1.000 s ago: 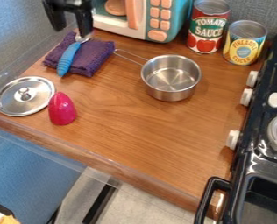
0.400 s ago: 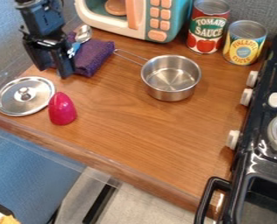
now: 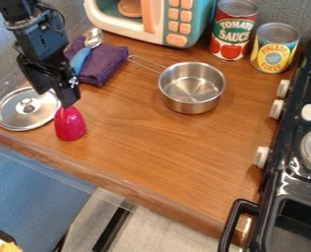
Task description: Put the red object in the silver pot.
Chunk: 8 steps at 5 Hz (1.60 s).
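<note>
You have the gripper [image 3: 53, 100] at the left of the frame, fingers spread, one tip at the top of the red object [image 3: 70, 127]; contact cannot be determined. Note that the red object stands upright beside the metal lid [image 3: 15, 118]. Locate the silver pot [image 3: 192, 104] right of upper centre, handle directed upper left.

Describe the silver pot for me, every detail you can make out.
The silver pot is a small, round, open saucepan in shiny, steel-like metal, with a thin looped wire handle. It stands upright on the wooden counter, lidless and empty. The handle points toward the purple cloth; whether its end touches the cloth, I can't tell.
</note>
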### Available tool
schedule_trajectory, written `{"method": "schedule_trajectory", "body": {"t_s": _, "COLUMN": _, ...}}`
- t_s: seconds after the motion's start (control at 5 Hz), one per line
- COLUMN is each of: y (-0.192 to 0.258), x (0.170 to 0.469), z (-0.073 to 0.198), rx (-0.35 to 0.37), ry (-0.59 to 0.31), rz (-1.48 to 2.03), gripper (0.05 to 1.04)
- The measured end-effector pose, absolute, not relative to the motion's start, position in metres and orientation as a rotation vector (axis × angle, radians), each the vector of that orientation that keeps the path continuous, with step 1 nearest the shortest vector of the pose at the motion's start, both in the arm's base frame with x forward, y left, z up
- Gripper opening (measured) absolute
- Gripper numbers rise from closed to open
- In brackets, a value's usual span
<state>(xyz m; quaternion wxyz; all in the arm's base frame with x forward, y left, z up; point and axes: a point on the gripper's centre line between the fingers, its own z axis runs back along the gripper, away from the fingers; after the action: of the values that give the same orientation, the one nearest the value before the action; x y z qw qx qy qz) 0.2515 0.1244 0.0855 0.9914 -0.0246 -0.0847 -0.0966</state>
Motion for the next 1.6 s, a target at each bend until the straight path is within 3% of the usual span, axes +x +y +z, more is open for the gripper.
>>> {"method": "schedule_trajectory", "body": {"t_s": 0.8, "y": 0.108, "x": 0.249, "z": 0.057, "rx": 0.050, "ry": -0.127, "rz": -0.206, "gripper": 0.964}}
{"method": "schedule_trajectory", "body": {"t_s": 1.0, "y": 0.109, "x": 0.248, "z": 0.055, "rx": 0.052, "ry": -0.115, "rz": -0.204, "gripper": 0.691}}
{"method": "schedule_trajectory", "body": {"t_s": 1.4, "y": 0.116, "x": 0.250, "z": 0.055, "rx": 0.078, "ry": -0.102, "rz": -0.184, "gripper": 0.640}}
{"method": "schedule_trajectory", "body": {"t_s": 1.6, "y": 0.111, "x": 0.253, "z": 0.060, "rx": 0.045, "ry": -0.093, "rz": -0.176, "gripper": 0.640}}
